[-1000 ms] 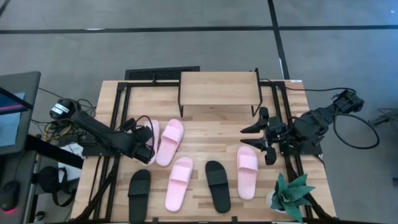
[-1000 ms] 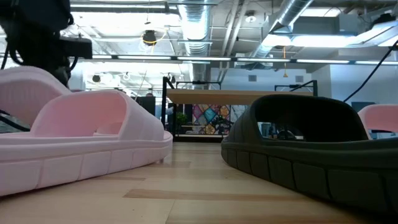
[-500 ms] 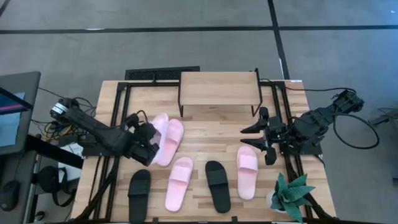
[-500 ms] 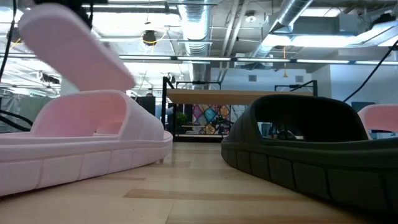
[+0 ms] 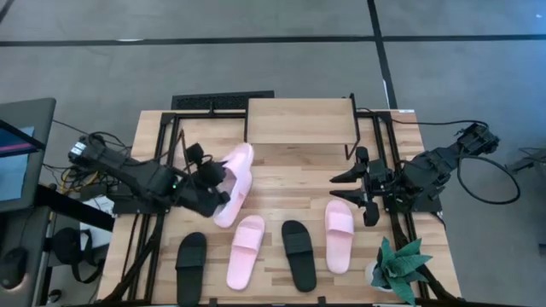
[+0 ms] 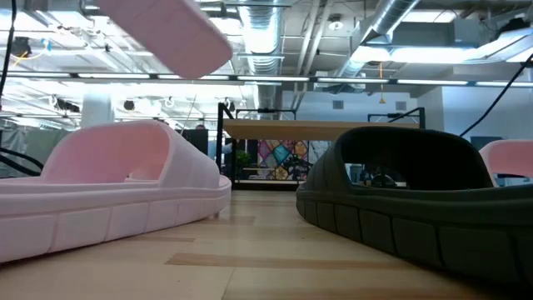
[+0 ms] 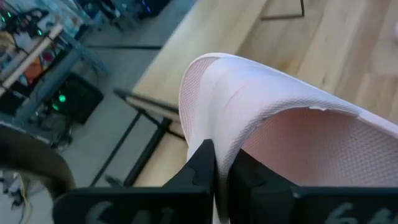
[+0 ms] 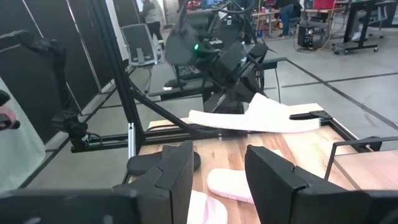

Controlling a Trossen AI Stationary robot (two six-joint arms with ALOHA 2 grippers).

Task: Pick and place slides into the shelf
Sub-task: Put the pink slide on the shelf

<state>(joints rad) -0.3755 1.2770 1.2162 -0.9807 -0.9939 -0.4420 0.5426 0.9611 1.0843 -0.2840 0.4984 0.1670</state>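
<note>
Bare tabletop (image 5: 294, 183) lies open between the shelf (image 5: 299, 119) at twelve o'clock and a row of slides (image 5: 283, 246) at six. The left gripper (image 5: 213, 181) with its lifted pink slide (image 5: 236, 166) blocks nine o'clock; the right gripper (image 5: 358, 183) blocks three.

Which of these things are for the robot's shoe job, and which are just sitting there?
For the job:
- pink slide pinched in the left gripper
- five more pink and black slides on the table
- shelf

Just sitting there:
- potted plant
- idle right gripper
</note>
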